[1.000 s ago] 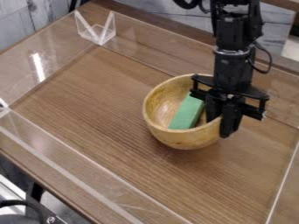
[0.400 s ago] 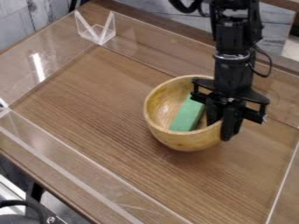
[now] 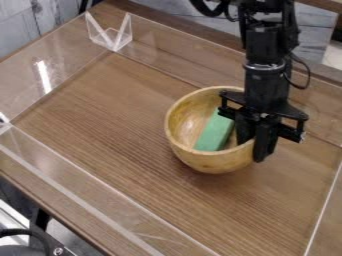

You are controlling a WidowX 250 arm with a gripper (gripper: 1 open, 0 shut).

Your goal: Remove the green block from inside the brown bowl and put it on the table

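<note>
The brown bowl (image 3: 179, 108) stands on the table (image 3: 107, 115), right of centre. Inside it the green block (image 3: 214, 131) stands tilted, its right edge up against my gripper's fingers. My black gripper (image 3: 253, 141) reaches steeply down over the bowl's right side and is shut on the bowl's right rim. One finger is inside the bowl. The other shows in front of the bowl's right rim. The exact contact between pads and rim is hidden by the fingers.
Clear acrylic walls (image 3: 80, 195) run along the table's edges, low at the front left. A clear acrylic V-shaped piece (image 3: 110, 30) stands at the back left corner. Bare wood-grain tabletop lies left of and in front of the bowl.
</note>
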